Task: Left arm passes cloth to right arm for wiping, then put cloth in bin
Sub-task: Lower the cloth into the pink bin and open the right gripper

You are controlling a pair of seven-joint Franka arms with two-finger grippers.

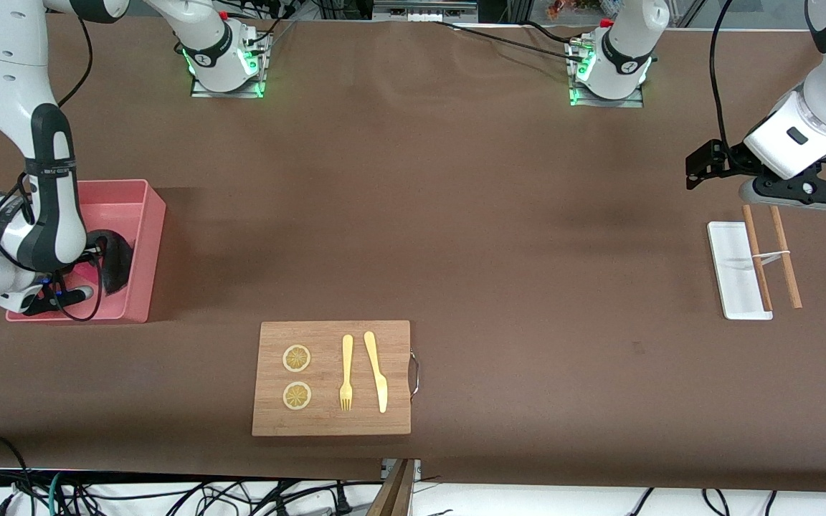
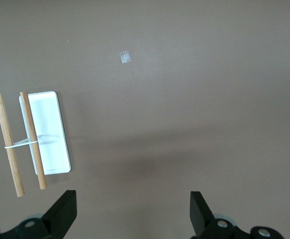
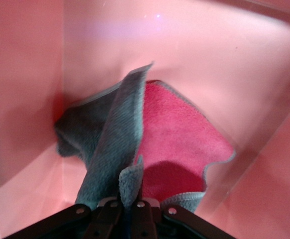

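The pink bin [image 1: 146, 215] stands at the right arm's end of the table. My right gripper [image 1: 96, 251] is inside it, shut on a fold of the cloth [image 1: 116, 262]. In the right wrist view the cloth [image 3: 179, 129] spreads from the right gripper [image 3: 130, 200] toward the bin's wall [image 3: 234, 74], dark grey on one face and pinkish-red on the other. My left gripper [image 1: 701, 166] waits open and holds nothing, over the bare table at the left arm's end. The left wrist view shows only tabletop between the left gripper's [image 2: 132, 205] fingers.
A white tray [image 1: 732, 276] with two banded wooden sticks [image 1: 786, 251] lies below the left gripper, also seen as tray [image 2: 48, 129] and sticks [image 2: 8, 144]. A wooden board [image 1: 330, 423] with lemon slices, a fork and a knife lies near the front edge.
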